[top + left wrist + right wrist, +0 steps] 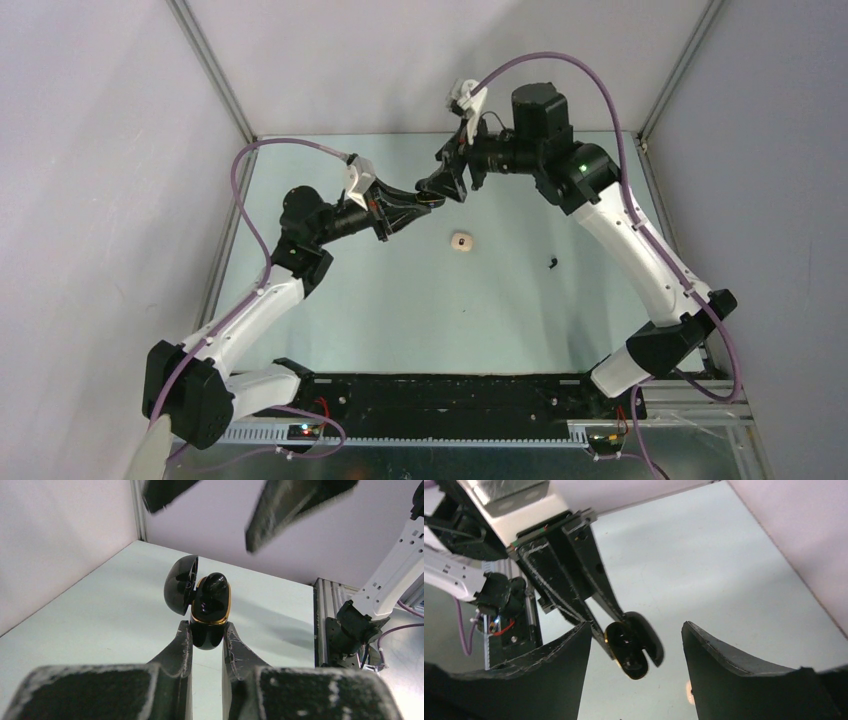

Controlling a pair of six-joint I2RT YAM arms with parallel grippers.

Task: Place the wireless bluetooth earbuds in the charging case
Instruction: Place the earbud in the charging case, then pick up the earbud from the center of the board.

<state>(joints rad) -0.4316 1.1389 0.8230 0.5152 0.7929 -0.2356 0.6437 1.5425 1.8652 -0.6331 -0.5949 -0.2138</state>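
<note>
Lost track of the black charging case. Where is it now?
The black charging case is centre of the left wrist view, clamped in the left gripper above the table, lid open, facing the open right gripper.

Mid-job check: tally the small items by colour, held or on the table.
Black: 2, the glossy black gold-rimmed charging case in the left gripper and a tiny black earbud on the table.
Cream-white: 1, a small rounded piece.
Total: 3
</note>
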